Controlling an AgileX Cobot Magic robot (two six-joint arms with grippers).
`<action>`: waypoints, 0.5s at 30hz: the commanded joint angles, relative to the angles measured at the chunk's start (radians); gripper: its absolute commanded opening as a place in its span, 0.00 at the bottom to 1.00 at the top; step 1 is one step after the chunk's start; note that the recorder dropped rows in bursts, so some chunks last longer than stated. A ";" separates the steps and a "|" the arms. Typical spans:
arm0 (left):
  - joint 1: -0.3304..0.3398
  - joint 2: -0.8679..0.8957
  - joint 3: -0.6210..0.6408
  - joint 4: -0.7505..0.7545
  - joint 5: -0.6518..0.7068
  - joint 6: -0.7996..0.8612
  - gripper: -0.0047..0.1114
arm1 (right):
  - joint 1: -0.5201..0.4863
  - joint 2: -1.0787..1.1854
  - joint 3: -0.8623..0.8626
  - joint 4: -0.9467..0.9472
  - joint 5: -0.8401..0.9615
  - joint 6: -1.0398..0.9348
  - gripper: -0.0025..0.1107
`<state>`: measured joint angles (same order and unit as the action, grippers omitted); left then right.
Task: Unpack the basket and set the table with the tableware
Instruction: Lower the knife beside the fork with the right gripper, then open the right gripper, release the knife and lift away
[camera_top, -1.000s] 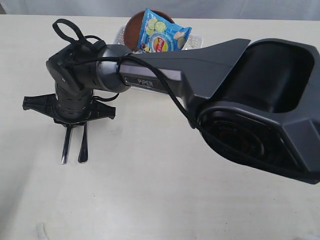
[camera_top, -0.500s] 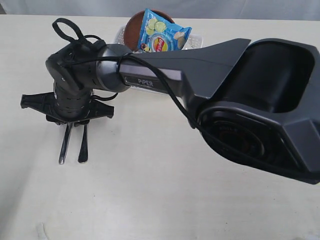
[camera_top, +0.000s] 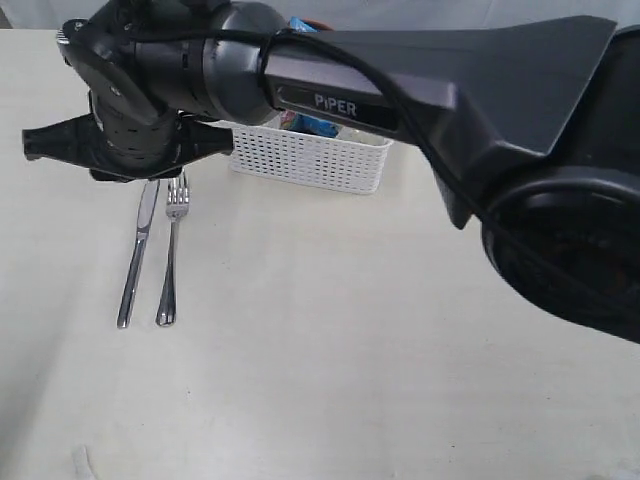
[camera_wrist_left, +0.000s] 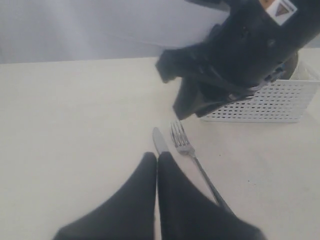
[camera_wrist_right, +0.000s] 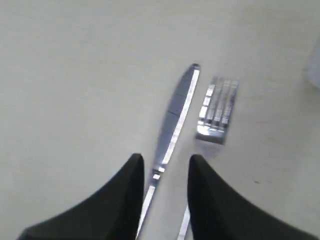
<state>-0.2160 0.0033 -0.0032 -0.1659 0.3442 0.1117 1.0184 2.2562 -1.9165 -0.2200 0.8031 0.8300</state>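
Observation:
A steel knife and a fork lie side by side on the pale table, in front of the white perforated basket. My right gripper hovers above their upper ends, open, with the knife showing between its fingers and the fork just beside; it holds nothing. Seen from the left wrist, my left gripper is shut and empty, well above the table, with the knife and fork some way ahead. The basket's other tableware is hidden.
The right arm reaches across from the right, over the basket. A blue crisp packet peeks out above the basket's rim. In the left wrist view the right gripper's body hangs in front of the basket.
The right gripper has risen off the knife and fork with its jaws apart, so both now show full length on the table. The basket's side wall has come into view.

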 joint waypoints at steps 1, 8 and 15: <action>-0.006 -0.003 0.003 0.000 -0.002 0.001 0.04 | -0.005 0.018 -0.001 -0.095 0.198 -0.056 0.14; -0.006 -0.003 0.003 0.000 -0.002 0.001 0.04 | -0.005 0.095 -0.001 -0.005 0.274 -0.142 0.02; -0.006 -0.003 0.003 0.000 -0.002 0.001 0.04 | 0.032 0.124 -0.001 0.071 0.242 -0.181 0.02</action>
<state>-0.2160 0.0033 -0.0032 -0.1659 0.3442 0.1117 1.0370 2.3833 -1.9165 -0.1579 1.0575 0.6613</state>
